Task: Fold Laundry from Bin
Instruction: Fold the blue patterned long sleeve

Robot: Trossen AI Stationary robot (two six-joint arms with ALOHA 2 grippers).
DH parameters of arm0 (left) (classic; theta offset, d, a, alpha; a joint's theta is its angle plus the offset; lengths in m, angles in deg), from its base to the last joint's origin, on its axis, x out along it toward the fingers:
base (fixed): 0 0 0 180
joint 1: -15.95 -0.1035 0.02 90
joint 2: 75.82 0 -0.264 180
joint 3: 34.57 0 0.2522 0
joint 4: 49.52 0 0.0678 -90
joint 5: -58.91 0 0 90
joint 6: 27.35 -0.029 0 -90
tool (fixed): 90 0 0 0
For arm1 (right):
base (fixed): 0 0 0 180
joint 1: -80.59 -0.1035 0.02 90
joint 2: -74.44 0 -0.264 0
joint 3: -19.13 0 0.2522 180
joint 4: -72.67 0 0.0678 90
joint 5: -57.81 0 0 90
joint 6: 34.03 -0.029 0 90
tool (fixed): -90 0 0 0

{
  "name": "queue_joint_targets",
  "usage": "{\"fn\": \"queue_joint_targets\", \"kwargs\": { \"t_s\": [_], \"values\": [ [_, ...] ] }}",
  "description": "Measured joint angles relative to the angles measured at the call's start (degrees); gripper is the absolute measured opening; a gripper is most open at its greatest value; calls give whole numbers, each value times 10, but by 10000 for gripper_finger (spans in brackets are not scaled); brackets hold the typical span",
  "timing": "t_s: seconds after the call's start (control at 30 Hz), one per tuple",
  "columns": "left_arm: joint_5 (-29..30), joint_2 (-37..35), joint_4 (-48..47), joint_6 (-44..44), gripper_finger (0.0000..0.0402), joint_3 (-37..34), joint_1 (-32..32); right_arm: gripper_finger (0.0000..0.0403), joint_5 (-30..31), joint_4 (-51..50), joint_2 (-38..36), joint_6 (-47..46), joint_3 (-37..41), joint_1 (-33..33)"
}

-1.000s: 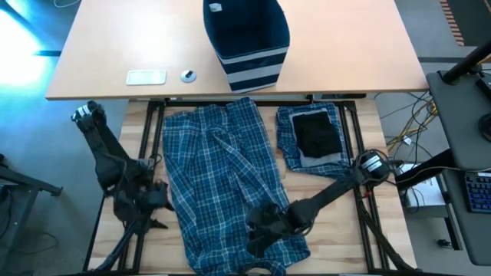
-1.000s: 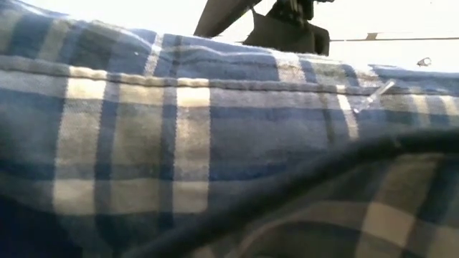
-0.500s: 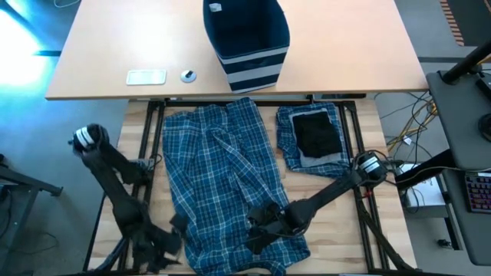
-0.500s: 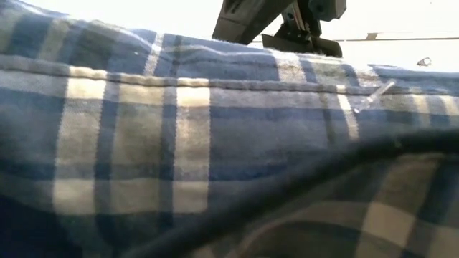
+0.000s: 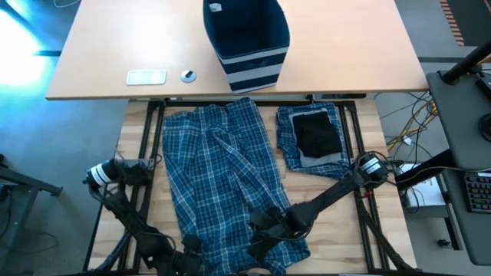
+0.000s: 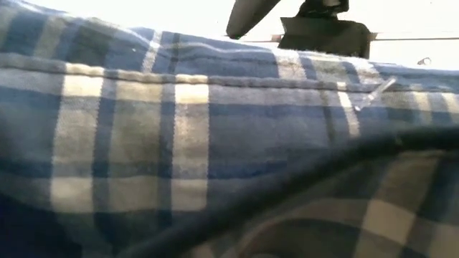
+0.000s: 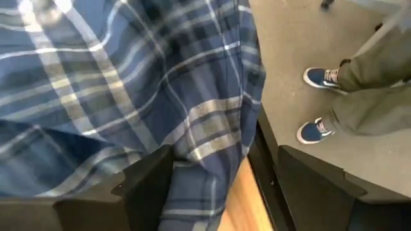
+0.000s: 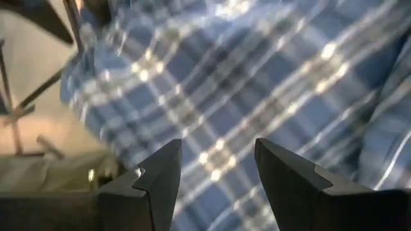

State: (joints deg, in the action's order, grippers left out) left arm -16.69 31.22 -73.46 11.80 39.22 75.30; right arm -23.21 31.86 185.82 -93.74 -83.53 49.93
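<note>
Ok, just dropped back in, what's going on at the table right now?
A plaid shirt lies spread flat on the table, with a smaller folded pile beside it and the striped bin standing on the far table. Both arms are down at the near hem. The left pincer is open, straddling the shirt's near left edge. The right pincer is open too, hovering over the cloth near the other corner. Nothing is lifted yet. A person's shoes show on the floor nearby.
</note>
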Motion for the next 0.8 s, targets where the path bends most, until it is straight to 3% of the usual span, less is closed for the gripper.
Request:
{"fn": "queue_joint_targets", "kwargs": {
  "t_s": [0.1,0.2,0.4,0.43,0.6,0.8],
  "values": [
    [6,16,1,26,254,2,-1,194,-33,-9,1,-19,0,-24],
    [6,18,-12,66,213,3,-8,194,-45,-30,0,-14,-7,-66],
    [9,-9,-48,125,31,-3,-45,194,-46,-58,0,-36,-14,-148],
    [12,-17,-59,135,17,-3,-54,194,-46,-59,2,-40,-14,-158],
    [27,-71,-145,159,17,-5,-105,194,-48,-56,20,-67,-14,-192],
    [27,-145,-176,153,4,-41,-176,194,-90,-49,68,-84,-13,-204]
  ]
}}
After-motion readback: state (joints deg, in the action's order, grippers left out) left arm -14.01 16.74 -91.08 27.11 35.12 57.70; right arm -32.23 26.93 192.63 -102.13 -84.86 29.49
